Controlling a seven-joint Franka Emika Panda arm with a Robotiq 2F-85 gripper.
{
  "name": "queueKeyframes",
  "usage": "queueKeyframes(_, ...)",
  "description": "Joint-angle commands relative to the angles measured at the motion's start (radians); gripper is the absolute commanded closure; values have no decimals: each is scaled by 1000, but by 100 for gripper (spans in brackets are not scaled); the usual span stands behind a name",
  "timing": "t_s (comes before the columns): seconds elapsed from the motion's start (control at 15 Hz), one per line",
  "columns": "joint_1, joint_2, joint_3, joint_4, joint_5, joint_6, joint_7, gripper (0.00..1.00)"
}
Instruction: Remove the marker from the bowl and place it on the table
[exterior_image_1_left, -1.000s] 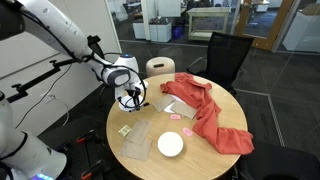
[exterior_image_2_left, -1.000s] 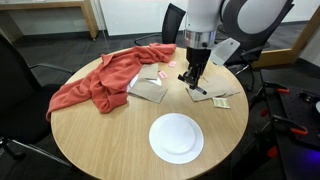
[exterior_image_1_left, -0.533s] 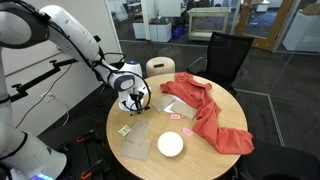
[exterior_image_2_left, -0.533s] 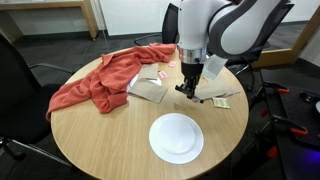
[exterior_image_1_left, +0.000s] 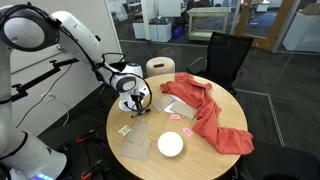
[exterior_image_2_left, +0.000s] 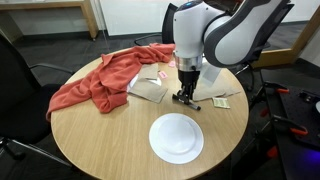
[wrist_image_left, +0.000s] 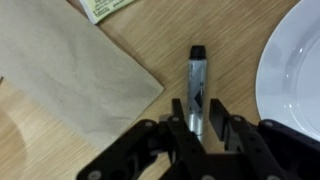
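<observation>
The black marker (wrist_image_left: 196, 80) lies flat on the tan wooden table (exterior_image_2_left: 100, 140), between the napkin and the white bowl (exterior_image_2_left: 176, 137). In the wrist view the bowl's rim (wrist_image_left: 300, 70) shows at the right. My gripper (wrist_image_left: 195, 115) is down at the table top with its fingers on either side of the marker's near end. The fingers are open: one finger is against the marker and a gap shows at the other. In both exterior views the gripper (exterior_image_2_left: 183, 98) (exterior_image_1_left: 133, 103) points straight down near the table edge. The bowl (exterior_image_1_left: 170, 144) is empty.
A red cloth (exterior_image_2_left: 100, 80) (exterior_image_1_left: 212, 112) is draped over the far part of the table. A brown paper napkin (wrist_image_left: 60, 80) (exterior_image_2_left: 150, 90) lies beside the marker. Small packets (exterior_image_2_left: 222, 100) lie near the edge. Black chairs (exterior_image_1_left: 225, 55) (exterior_image_2_left: 15, 85) stand around the table.
My gripper has come down to the table top and shifted slightly toward the bowl. The marker now lies flat on the table between the fingers.
</observation>
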Motion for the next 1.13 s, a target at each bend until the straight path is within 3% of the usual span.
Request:
queueKeyframes(0.0, 45, -26, -35, -18, -10, 44, 20, 33)
queueKeyframes(0.27, 59, -71, -42, -42, 2, 79, 15, 3)
queueKeyframes(0.33, 60, -82, -41, -43, 8, 82, 21, 0)
queueKeyframes(0.93, 42, -159, -23, -56, 22, 79, 15, 0)
queueKeyframes(1.07, 44, -121, -28, -18, 4, 63, 3, 0)
